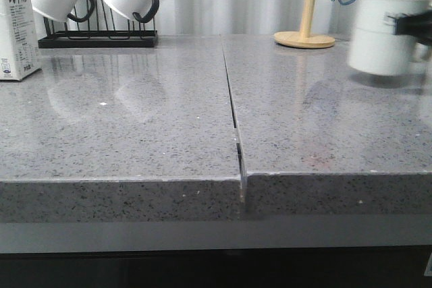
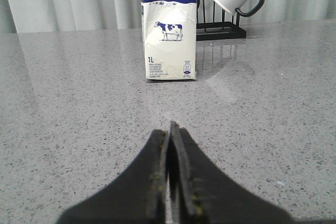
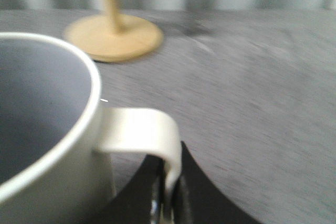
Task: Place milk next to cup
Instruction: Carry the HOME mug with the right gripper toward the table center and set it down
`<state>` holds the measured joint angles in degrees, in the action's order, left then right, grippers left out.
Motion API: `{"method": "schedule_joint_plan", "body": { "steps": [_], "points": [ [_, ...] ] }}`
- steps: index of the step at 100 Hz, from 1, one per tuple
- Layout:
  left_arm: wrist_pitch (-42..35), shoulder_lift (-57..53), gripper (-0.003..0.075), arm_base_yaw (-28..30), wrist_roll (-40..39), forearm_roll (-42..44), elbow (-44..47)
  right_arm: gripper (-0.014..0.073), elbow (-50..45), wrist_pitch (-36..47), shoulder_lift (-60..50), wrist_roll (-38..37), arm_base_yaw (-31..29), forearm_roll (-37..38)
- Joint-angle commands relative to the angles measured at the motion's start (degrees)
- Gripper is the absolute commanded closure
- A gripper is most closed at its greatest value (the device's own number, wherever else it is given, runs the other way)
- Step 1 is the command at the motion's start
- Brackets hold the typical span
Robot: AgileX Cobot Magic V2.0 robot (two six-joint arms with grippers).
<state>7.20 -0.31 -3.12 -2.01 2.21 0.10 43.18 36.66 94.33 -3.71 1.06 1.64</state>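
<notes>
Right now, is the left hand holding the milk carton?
No, the left hand is shut on nothing, and the milk carton stands apart from it, farther back on the counter.

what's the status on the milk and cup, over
Left end effector shut, empty, facing milk. Right end effector shut on cup handle, cup off the counter. Milk standing far left, nothing between.

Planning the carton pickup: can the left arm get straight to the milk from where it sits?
Probably yes. The milk stands upright directly ahead of the left pincer, with only bare countertop between them; the pincer is shut and must open first.
</notes>
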Motion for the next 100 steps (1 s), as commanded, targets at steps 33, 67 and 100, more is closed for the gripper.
{"method": "schedule_joint_plan", "body": {
  "steps": [33, 67, 100],
  "points": [
    [-4.44, -1.79, 0.0741, 0.23, -0.65, 0.02, 2.43, 0.0657, 11.67, 0.0, -0.54, 9.11, 19.47, -10.93],
    [-4.44, -1.79, 0.0741, 0.23, -0.65, 0.02, 2.43, 0.0657, 12.83, 2.72, 5.31, 10.8, 23.97, -17.38],
    [-4.44, -1.79, 0.0741, 0.23, -0.65, 0.02, 2.43, 0.0554, 12.83, 1.66, 6.27, 10.75, 24.01, -17.38]
  ]
}}
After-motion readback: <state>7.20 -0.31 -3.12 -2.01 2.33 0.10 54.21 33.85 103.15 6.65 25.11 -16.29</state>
